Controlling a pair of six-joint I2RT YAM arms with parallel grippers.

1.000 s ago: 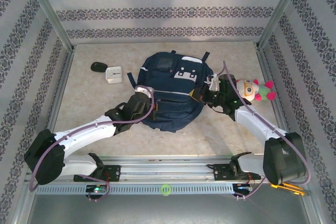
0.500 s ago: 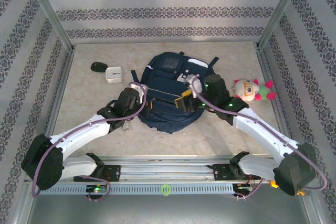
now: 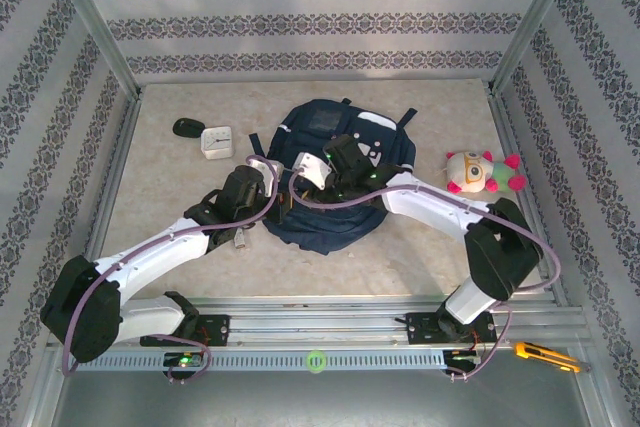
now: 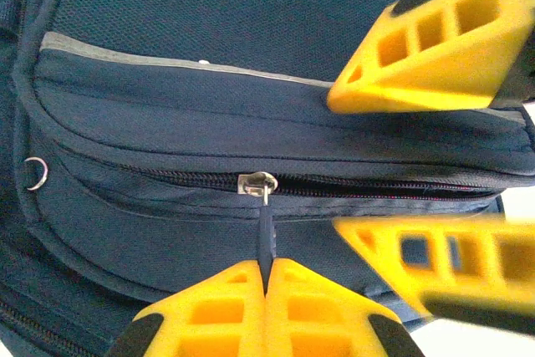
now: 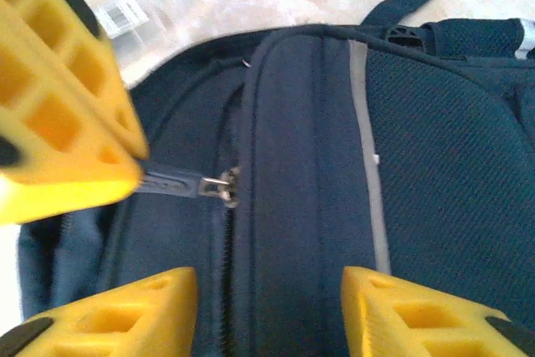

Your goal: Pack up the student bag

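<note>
Pinched the zip pull (image 4: 266,236) tight in left claw (image 4: 266,277), at near side of the bag (image 3: 335,127). Spread right claw (image 5: 269,290) over the pocket ridge just beyond, jaws apart, gripping nothing. Found the bag flat mid-table, under both claws. Judged the job early: saw the zip about half open, and nothing put inside. Left to pack, further out: toy (image 3: 483,172) off to the right, clock (image 3: 216,140) and a dark lump (image 3: 186,128) at far left.
</note>
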